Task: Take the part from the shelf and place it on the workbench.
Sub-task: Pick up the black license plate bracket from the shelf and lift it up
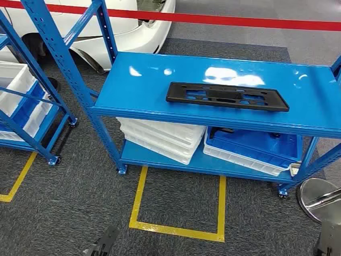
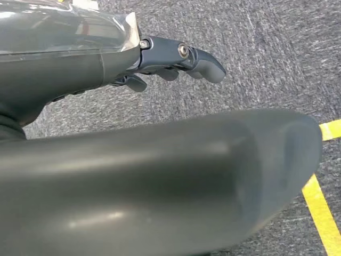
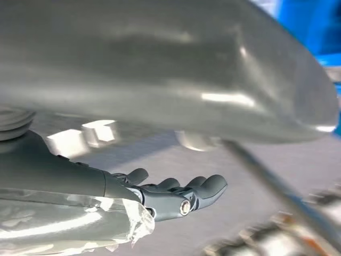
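A blue metal two-tier shelf [image 1: 132, 88] stood on grey carpet [image 1: 80, 208] marked with yellow tape [image 1: 177, 230]. The flat black slotted plastic part [image 1: 227, 96] lay on its top tier. Stacked white trays [image 1: 161, 140] sat half hidden below. The left hand [image 2: 177, 58] and right hand [image 3: 177, 194] hung empty, fingers loosely apart.

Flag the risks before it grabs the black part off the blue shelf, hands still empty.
1. The black part is long, flat and thin, lying flush on the shelf top; fingers may struggle to get under it, and a one-ended grip could let it tilt and slip.
2. The left hand and right hand hang low over the floor; raising them close in could clip the shelf's front edge.
3. A metal stand base sits near the robot's right side, a possible stepping hazard.
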